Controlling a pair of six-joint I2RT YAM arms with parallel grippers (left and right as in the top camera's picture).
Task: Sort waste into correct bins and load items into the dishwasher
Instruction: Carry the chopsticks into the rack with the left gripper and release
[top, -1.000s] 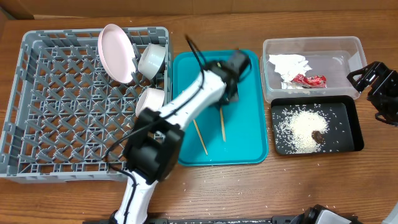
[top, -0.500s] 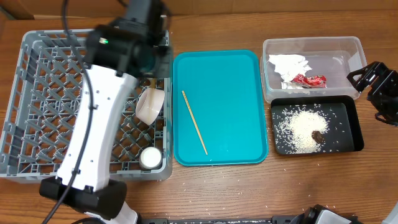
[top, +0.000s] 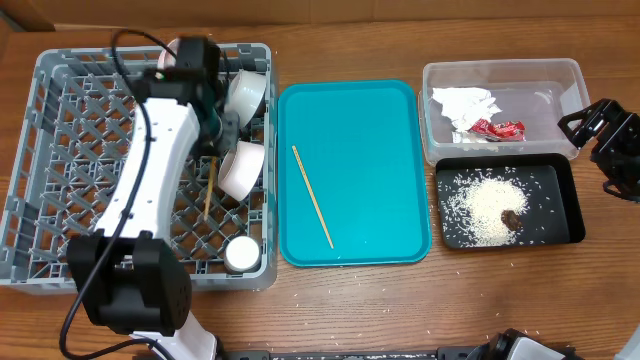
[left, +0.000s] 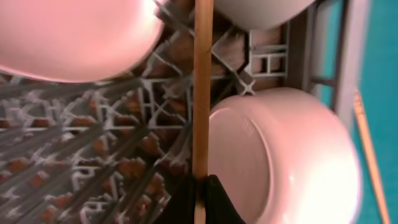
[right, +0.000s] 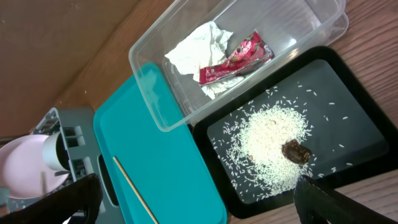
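Note:
My left gripper (top: 216, 138) is over the grey dish rack (top: 60, 150), shut on a wooden chopstick (top: 210, 188) that points down into the lattice; the left wrist view shows the jaws (left: 200, 200) pinching that chopstick (left: 201, 93). It sits between a pink plate (left: 74, 37) and a white bowl (left: 292, 162). A second chopstick (top: 312, 196) lies on the teal tray (top: 380, 120). The rack also holds two white bowls (top: 246, 95) (top: 240, 170) and a small cup (top: 240, 253). My right gripper (top: 600, 125) is open and empty at the right edge (right: 199, 208).
The clear tub (top: 500, 72) holds a crumpled napkin (top: 462, 103) and a red wrapper (top: 497, 128). The black tray (top: 572, 200) holds rice (top: 483, 205) and a brown lump (top: 510, 217). Stray rice grains lie in the black tray.
My left arm carried one chopstick from the teal tray over to the rack and now holds it lowered among the bowls. The right arm has not moved.

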